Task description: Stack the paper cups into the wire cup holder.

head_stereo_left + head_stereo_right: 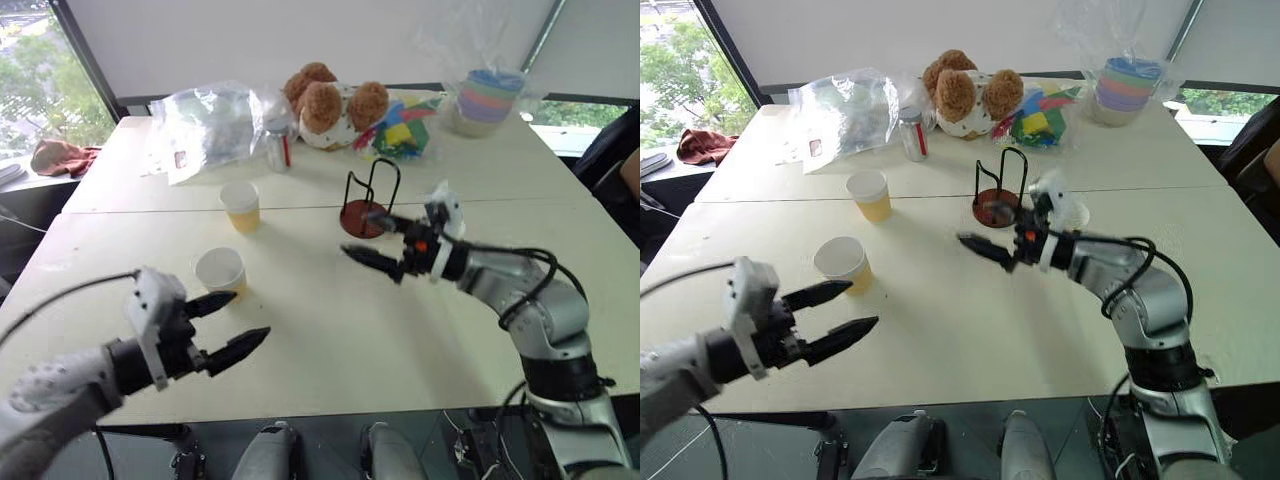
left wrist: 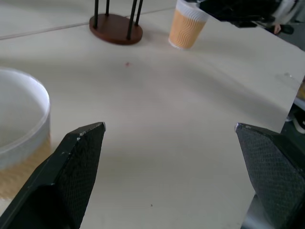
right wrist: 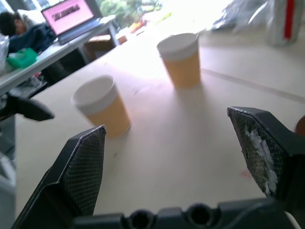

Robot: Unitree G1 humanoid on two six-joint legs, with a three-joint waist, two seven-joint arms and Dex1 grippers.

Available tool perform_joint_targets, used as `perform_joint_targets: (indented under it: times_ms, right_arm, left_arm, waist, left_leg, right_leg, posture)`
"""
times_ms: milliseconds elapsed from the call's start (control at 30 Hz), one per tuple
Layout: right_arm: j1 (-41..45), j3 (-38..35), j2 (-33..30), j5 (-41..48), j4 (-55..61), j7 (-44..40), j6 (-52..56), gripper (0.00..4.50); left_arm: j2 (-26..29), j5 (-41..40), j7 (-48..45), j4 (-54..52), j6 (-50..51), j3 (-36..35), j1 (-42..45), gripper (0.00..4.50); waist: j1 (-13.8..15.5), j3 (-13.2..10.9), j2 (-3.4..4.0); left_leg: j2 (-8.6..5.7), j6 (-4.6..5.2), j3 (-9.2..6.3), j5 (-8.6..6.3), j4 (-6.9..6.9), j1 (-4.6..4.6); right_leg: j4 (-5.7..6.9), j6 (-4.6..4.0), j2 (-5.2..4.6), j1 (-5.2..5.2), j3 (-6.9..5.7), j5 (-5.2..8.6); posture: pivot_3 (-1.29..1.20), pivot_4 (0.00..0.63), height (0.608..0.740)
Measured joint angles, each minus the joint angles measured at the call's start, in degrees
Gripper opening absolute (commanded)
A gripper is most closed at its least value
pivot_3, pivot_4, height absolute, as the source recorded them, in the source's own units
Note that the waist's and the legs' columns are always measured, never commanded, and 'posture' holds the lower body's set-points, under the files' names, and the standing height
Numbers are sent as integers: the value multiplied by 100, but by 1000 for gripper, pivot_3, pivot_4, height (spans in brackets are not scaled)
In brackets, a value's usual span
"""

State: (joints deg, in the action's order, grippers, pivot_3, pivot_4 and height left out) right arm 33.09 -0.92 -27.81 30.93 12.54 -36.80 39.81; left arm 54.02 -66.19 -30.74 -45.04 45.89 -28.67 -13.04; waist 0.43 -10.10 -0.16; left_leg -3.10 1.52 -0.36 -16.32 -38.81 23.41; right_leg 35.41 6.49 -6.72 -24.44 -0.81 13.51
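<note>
Both hands hang above the desk [image 1: 330, 340] with nothing in them. Left hand [image 1: 232, 325] is spread wide, its two black fingers pointing across the desk, and just beyond its upper finger stands the nearest paper cup [image 1: 221, 271], upright, rim up. Right hand [image 1: 378, 240] is likewise released, fingers apart, held over the middle of the desk; its far finger sits in front of the wire cup holder [image 1: 368, 205], though whether they touch I cannot tell. The holder stands upright on its round red-brown base, thin black loops rising from it, no cup inside. A second paper cup [image 1: 241, 206] stands farther back, left of the holder and beyond the first one. A third paper cup [image 2: 187, 29] stands near the holder's base, close to the right arm. Along the far edge of the desk lie a clear plastic bag [image 1: 205, 125], a drink can [image 1: 277, 145], a brown plush toy [image 1: 330, 105] and stacked pastel bowls [image 1: 487, 100] in clear wrap.
</note>
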Motion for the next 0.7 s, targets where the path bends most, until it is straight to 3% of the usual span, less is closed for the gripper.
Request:
perform_joint_targets:
  times_ms: [67, 200, 500, 600, 700]
  right_arm:
    - [402, 33, 44, -412, -445, 297, -301, 4421]
    - [792, 237, 217, -976, -1169, 450, -754, 4421]
    - [1102, 621, 452, -1636, -2195, 495, -1069, 4421]
    - [1265, 616, 552, -1735, -2343, 527, -1059, 3552]
    - [1292, 634, 693, -1797, -2424, 542, -1038, 2037]
  left_arm:
    - [551, -352, -230, 328, 259, -686, 146, 4500]
    - [1079, -904, -656, 1004, 748, -1608, 296, 4500]
    - [1283, -1116, -847, 1513, 981, -1953, 932, 4500]
    - [1282, -958, -839, 1520, 980, -1925, 993, 4500]
    - [1276, -825, -812, 1500, 959, -1867, 1109, 4500]
  waist:
    - [-7, -3, 6]
    - [-38, -2, 1]
    - [-166, -6, 5]
    - [-163, -6, 5]
    - [-156, -7, 6]
  left_leg:
    - [-8, -20, 3, 13, 11, 0]
    - [-10, -30, 7, 22, 51, -1]
    - [-7, -42, 8, 29, 71, -2]
    - [0, -46, 7, 31, 72, -3]
    - [0, -48, 7, 32, 74, -3]
  right_leg:
    - [1, 0, 5, 1, -6, 0]
    - [-11, 15, 14, 6, -8, -8]
    - [-10, 18, 16, -5, -5, -9]
    - [-6, 18, 22, -7, -4, -9]
    - [-5, 18, 21, -9, -3, -9]
  posture:
    - [0, 150, 740]
    - [0, 150, 740]
    - [0, 150, 740]
    - [0, 150, 740]
    - [0, 150, 740]
